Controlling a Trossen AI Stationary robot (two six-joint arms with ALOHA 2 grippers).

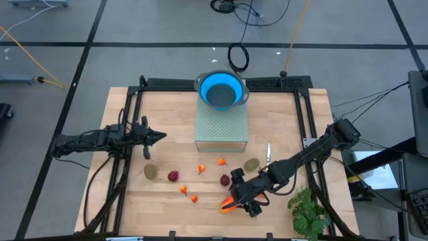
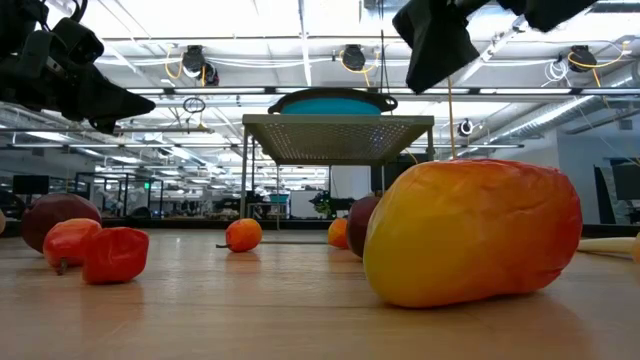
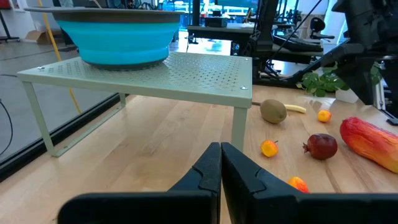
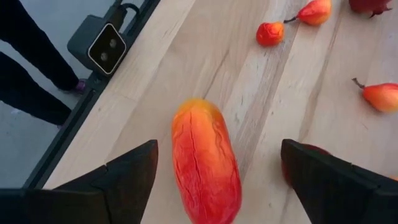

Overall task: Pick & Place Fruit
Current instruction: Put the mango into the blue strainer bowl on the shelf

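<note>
My right hand [image 1: 242, 201], low and right of centre in the high view, has its fingers spread wide either side of the mango [image 4: 205, 162], which lies on the counter [image 1: 174, 124] untouched. My left hand [image 1: 159, 136], at mid-left, is pressed together on nothing.

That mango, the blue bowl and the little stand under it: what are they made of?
The mango looks like moulded plastic: waxy sheen, creased skin, so probably fake. The bowl seems soft matte silicone or plastic, with stepped rings like a folding colander. The stand looks like pale painted sheet metal, punched with small holes, on thin legs.
</note>
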